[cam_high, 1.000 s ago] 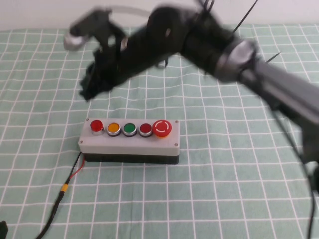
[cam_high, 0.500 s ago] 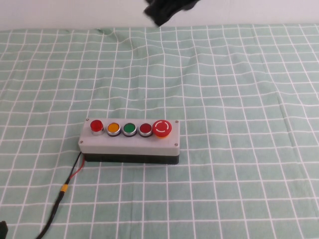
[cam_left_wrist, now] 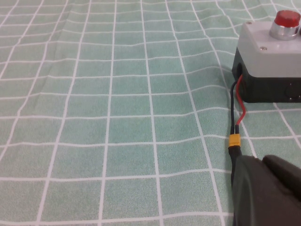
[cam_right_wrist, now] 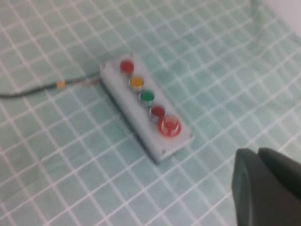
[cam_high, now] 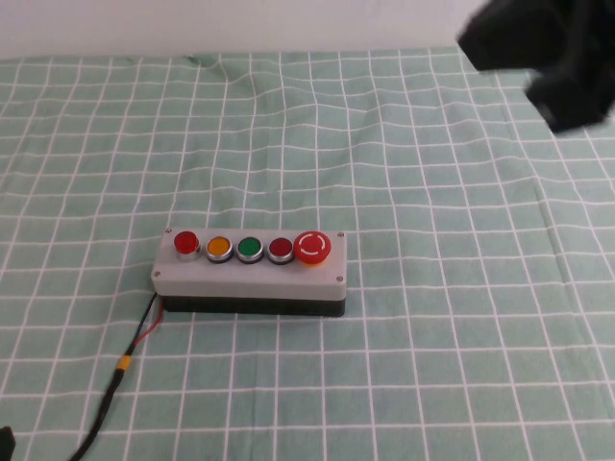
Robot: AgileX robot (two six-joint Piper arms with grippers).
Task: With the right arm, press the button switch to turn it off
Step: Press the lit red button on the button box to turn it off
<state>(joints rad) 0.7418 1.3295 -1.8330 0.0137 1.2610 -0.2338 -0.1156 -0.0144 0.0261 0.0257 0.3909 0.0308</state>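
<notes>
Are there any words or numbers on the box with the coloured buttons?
No words or numbers can be read anywhere.
Grey button box: no lettering shows.
Big red mushroom button: a white curved mark, not letters.
Left gripper sits by the box's black cable; right gripper hangs high, away from the box: no labels.

The right arm (cam_high: pixel 553 58) is a bulky black shape over the table (cam_high: pixel 432 384) at far right. The right gripper (cam_right_wrist: pixel 265 186), raised high, has rounded matte dark-grey casing split by a seam; the left gripper (cam_left_wrist: pixel 268 190), low by the table, looks alike.
</notes>
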